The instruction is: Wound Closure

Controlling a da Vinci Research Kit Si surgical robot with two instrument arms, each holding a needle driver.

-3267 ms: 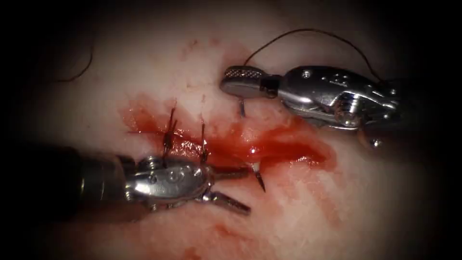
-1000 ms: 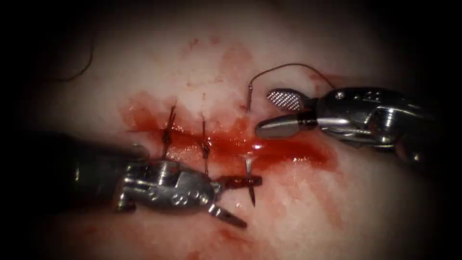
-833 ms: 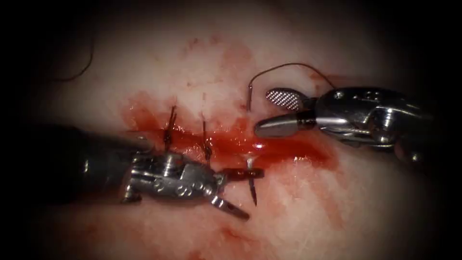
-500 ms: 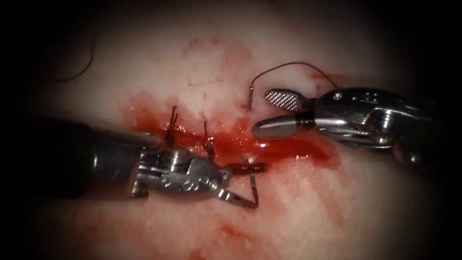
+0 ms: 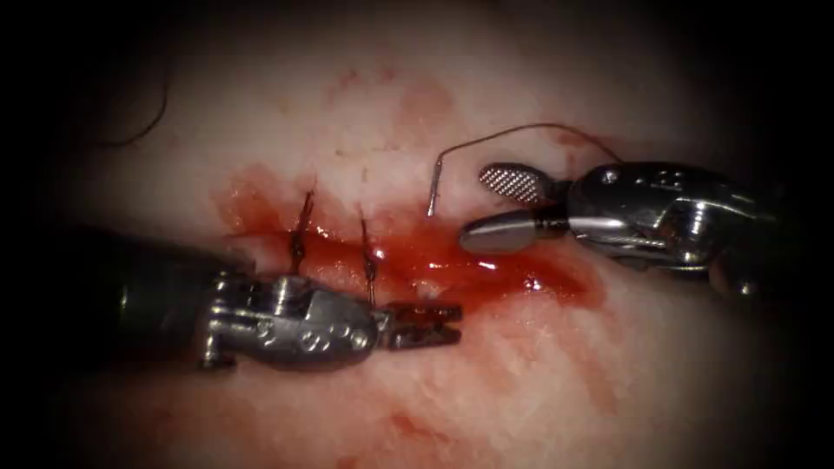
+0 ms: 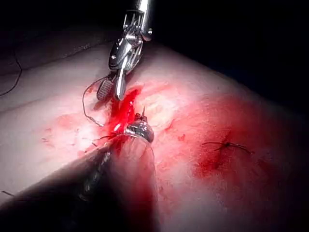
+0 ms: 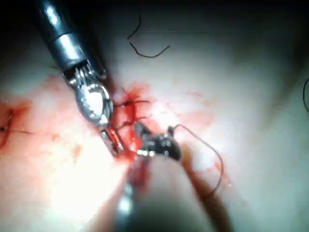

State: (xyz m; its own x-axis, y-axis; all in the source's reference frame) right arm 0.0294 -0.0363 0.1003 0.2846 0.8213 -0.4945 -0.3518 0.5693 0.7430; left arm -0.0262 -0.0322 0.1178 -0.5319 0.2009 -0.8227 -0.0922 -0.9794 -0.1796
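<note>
Endoscope: left tool (image 5: 434, 323) now clamped on needle tip; right tool (image 5: 495, 204) agape.

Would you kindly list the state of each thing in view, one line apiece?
Left tool: jaws shut at the needle's tip end, below the cut.
Right tool: jaws open, holding nothing.
Needle: in the tissue; its tail end stands out above the cut.
Thread: slack, arching from the needle's tail to the right.
Cut: open on its right part, wet with red fluid.
Two stitches: in place across the cut's left part.
</note>
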